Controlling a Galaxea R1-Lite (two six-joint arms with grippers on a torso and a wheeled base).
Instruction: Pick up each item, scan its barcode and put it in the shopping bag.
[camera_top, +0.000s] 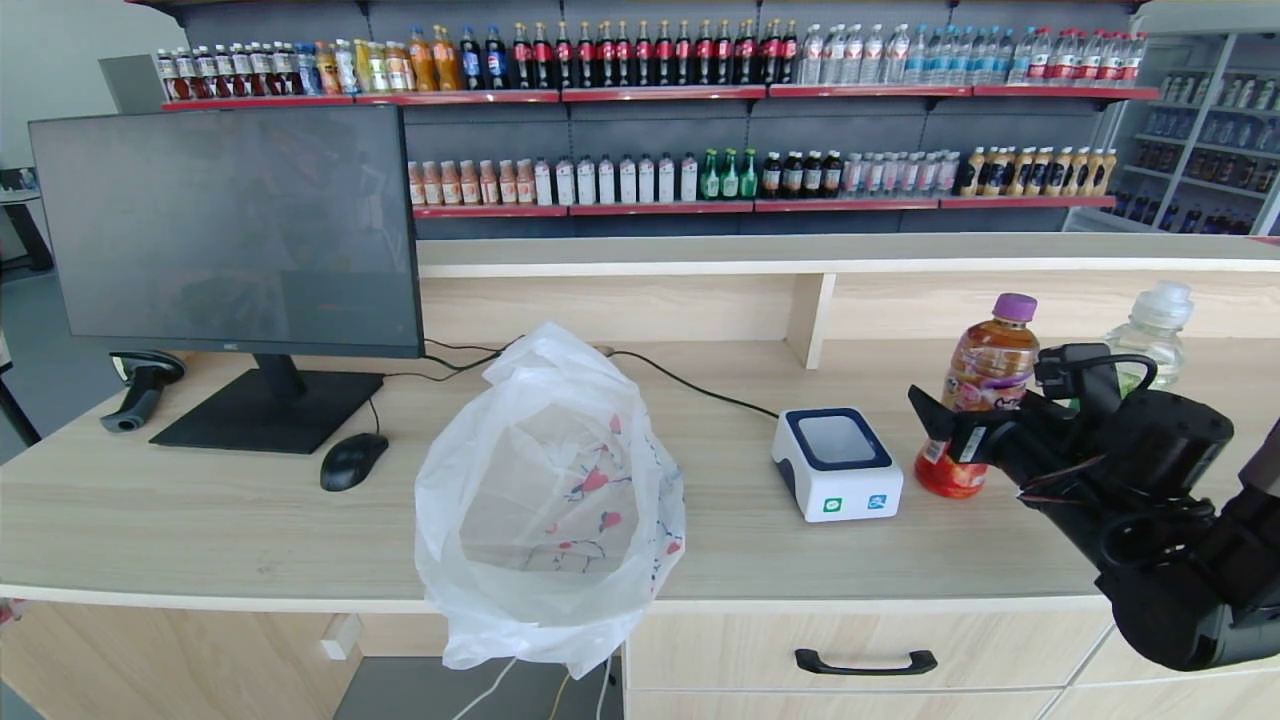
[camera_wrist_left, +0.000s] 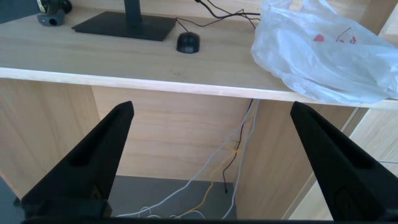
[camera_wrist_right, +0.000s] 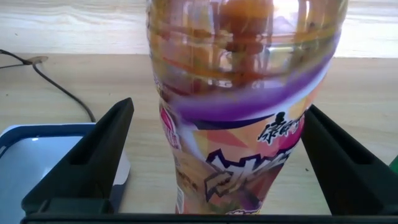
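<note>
Right gripper: fingers spread, straddling the orange bottle, which stands on the counter just beside the scanner; not yet clamped (pre-grasp, I judge). Left gripper: open, parked in front of the counter edge near the bag.

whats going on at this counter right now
The robot's right claw is open, with a finger on each side of the orange plastic drink bottle with a purple cap. The bottle stands upright on the pale wooden counter, next to the white and blue box scanner, not yet lifted. The translucent white plastic shopping bag sits at the counter's front edge. The left claw is open and holds nothing, in front of the counter.
</note>
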